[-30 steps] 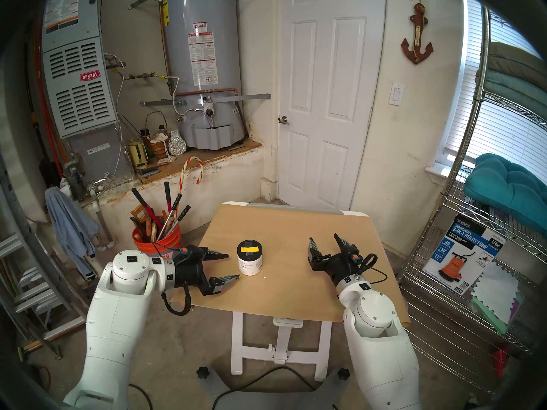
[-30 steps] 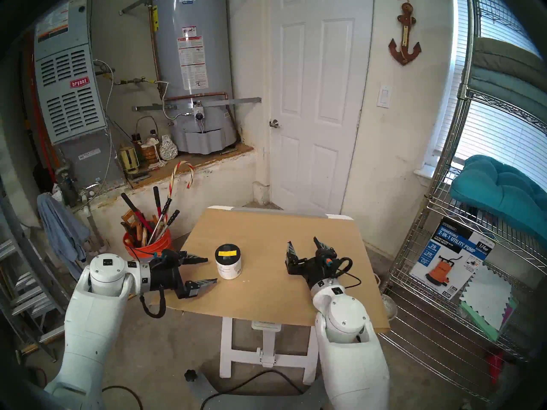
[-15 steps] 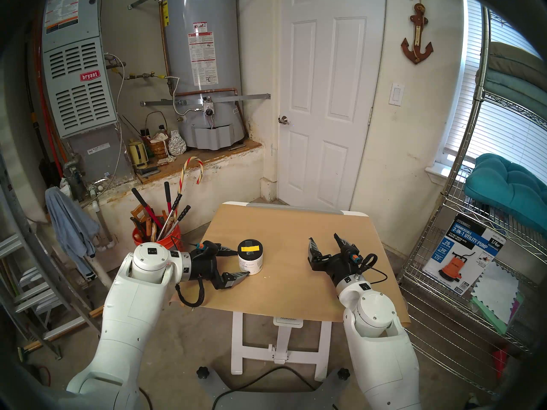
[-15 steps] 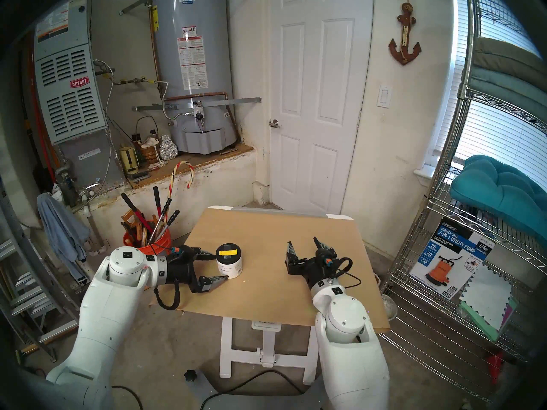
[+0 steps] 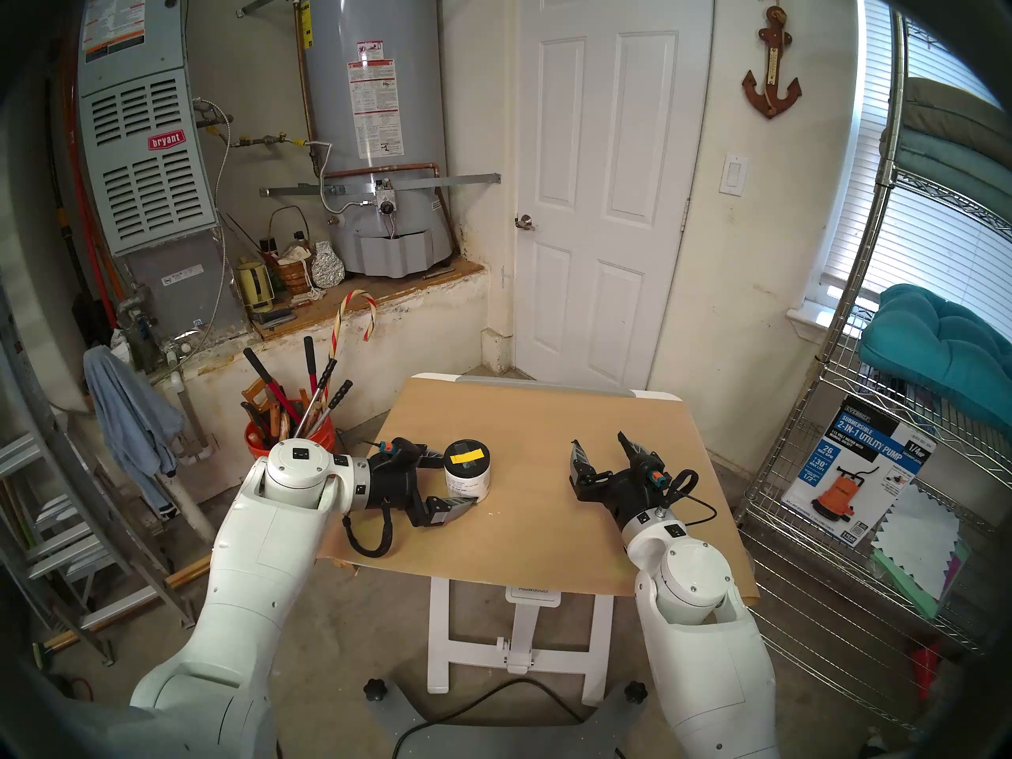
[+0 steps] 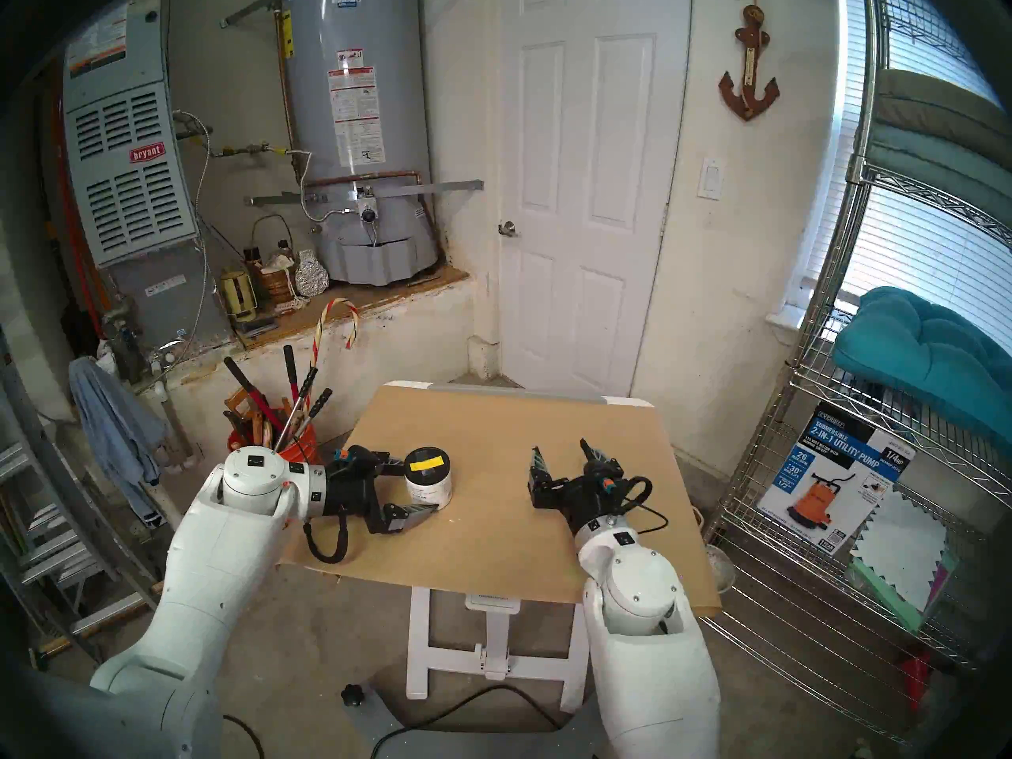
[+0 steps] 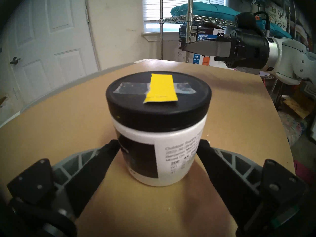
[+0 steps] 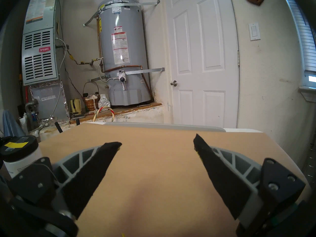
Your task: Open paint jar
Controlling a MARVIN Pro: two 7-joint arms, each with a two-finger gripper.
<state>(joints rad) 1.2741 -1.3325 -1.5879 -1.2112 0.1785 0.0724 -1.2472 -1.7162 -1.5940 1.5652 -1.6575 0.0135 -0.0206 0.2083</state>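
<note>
On the desk (image 5: 547, 533) the paint jar (image 7: 159, 146) stands lidded between the spread fingers of the left gripper (image 7: 158, 146), ungripped; right gripper (image 5: 597, 445) idles open, unscrewing undone.

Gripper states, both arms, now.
Left gripper: open, jaws flanking the paint jar, not clamped.
Right gripper: open, empty, above the table.

Head cams high, facing table (image 5: 536, 533); wrist cams low, close; all share tabletop.
</note>
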